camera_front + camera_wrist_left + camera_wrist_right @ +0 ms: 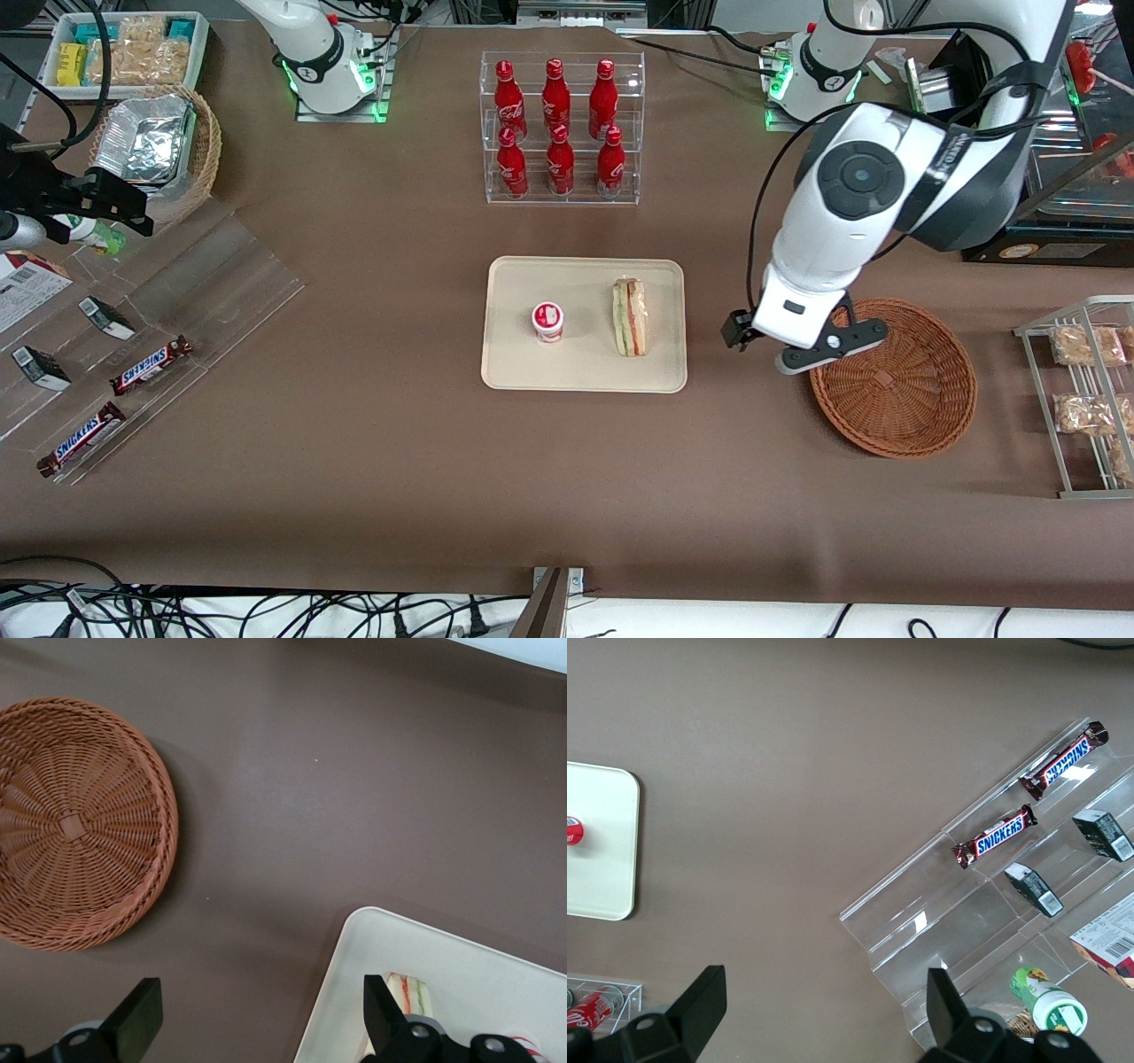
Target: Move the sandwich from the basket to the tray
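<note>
Gripper (pixel 257 1023) wide open, holding nothing — we see it above bare table between basket (pixel 895 377) and tray (pixel 585 323). Sandwich (pixel 630 317) lies on the tray, beside a small red-capped cup (pixel 547 322). Basket empty.
</note>
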Controlling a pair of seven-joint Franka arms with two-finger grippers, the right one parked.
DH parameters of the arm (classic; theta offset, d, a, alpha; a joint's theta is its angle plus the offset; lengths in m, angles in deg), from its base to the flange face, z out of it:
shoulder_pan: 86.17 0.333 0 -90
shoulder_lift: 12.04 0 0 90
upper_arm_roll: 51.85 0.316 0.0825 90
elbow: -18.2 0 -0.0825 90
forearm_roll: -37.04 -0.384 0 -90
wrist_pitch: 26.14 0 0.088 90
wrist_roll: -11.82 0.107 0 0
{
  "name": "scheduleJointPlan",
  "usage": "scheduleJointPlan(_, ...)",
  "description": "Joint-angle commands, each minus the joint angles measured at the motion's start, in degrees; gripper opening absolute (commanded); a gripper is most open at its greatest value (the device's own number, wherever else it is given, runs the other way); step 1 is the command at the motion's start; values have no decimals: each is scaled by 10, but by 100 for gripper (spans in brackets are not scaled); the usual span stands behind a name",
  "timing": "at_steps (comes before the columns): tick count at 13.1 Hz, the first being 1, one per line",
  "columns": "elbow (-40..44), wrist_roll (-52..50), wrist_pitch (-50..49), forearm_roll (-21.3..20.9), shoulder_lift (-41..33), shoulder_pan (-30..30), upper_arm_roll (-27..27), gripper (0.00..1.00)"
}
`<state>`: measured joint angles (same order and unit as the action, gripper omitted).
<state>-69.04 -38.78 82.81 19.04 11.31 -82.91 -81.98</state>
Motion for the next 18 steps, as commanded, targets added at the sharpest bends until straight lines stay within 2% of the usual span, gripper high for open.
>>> scheduleJointPlan(1, -1, 44, -22, 38, -24, 28, -5, 100)
scheduleJointPlan(3, 1, 80, -42, 43, -32, 50, -5, 100)
scheduleJointPlan(4, -2, 109, -44, 63, -46, 54, 1, 100)
scheduleJointPlan(5, -6, 140, -50, 90, -60, 51, 21, 100)
scheduleJointPlan(10, -12, 311, -134, 168, -138, 18, 135, 100)
scheduleJointPlan(13, -10, 383, -181, 180, -171, 4, 180, 100)
scheduleJointPlan(15, -12, 427, -202, 180, -187, -1, 191, 100)
scheduleJointPlan(18, -10, 470, -214, 209, -195, -1, 213, 100)
